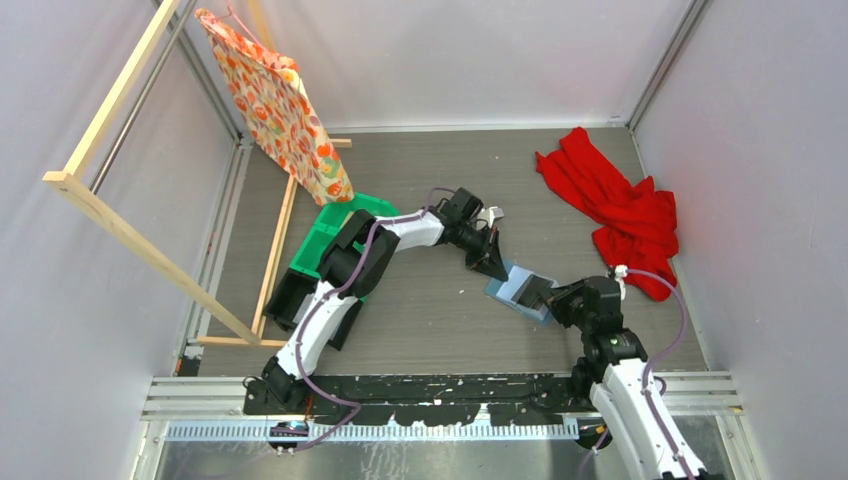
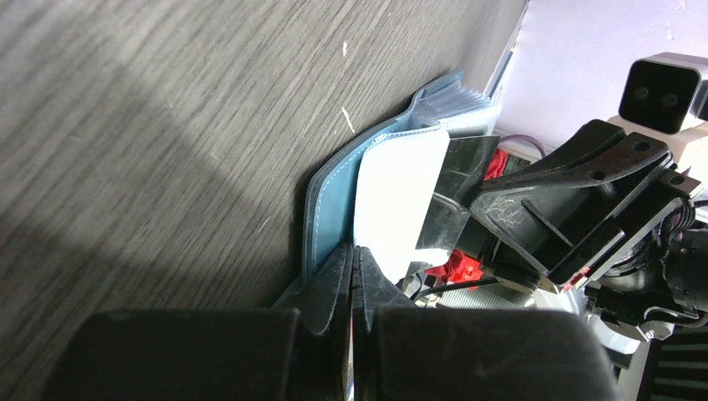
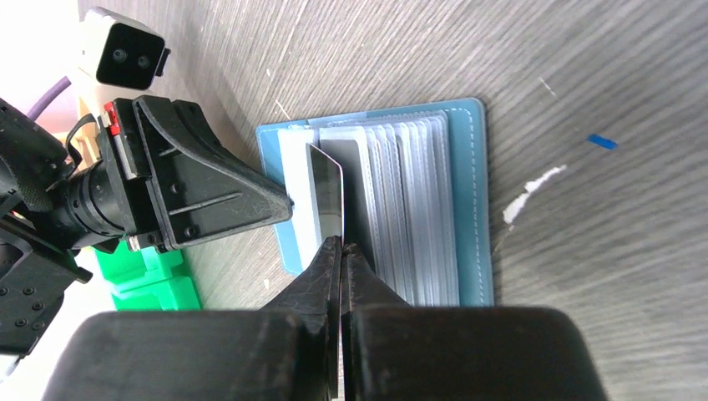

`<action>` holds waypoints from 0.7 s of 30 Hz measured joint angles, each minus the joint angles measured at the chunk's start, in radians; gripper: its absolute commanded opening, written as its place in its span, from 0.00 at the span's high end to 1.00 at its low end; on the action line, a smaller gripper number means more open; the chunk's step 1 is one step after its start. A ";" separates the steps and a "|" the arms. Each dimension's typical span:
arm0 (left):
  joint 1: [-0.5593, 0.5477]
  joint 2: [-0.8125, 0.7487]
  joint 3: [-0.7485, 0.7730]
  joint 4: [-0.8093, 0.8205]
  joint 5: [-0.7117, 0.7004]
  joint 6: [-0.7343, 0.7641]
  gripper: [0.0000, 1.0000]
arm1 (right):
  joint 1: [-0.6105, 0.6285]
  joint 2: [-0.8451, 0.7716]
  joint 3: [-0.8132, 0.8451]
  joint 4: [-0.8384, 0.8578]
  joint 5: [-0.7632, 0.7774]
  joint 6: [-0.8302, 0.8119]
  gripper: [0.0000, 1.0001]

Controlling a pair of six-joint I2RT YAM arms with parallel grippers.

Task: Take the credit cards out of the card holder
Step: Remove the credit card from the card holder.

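Note:
The blue card holder (image 1: 497, 289) lies open on the table; it shows several clear sleeves in the right wrist view (image 3: 413, 209) and a blue flap in the left wrist view (image 2: 327, 213). My right gripper (image 1: 548, 296) (image 3: 341, 243) is shut on the lower edge of a dark grey credit card (image 3: 327, 188) (image 2: 461, 188), which stands on edge over the holder's middle. My left gripper (image 1: 497, 270) (image 2: 355, 250) is shut, its tips against the holder's left panel beside a pale card (image 2: 396, 200) (image 3: 298, 180). I see nothing between its fingers.
A green bin (image 1: 335, 232) sits under the left arm, left of the holder. A red cloth (image 1: 620, 205) lies at the back right. A wooden frame (image 1: 150, 245) with a patterned bag (image 1: 275, 100) stands at the left. Walls enclose the table.

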State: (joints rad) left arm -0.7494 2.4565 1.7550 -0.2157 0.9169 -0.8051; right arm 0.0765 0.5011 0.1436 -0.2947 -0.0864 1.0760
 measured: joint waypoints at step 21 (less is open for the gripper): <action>0.019 -0.176 -0.124 -0.141 -0.178 0.154 0.66 | 0.000 -0.220 0.144 -0.346 -0.051 -0.106 0.99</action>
State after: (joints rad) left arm -0.7300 2.2803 1.6306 -0.3565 0.7391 -0.6514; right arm 0.0761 0.2810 0.2874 -0.6407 -0.1379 0.9699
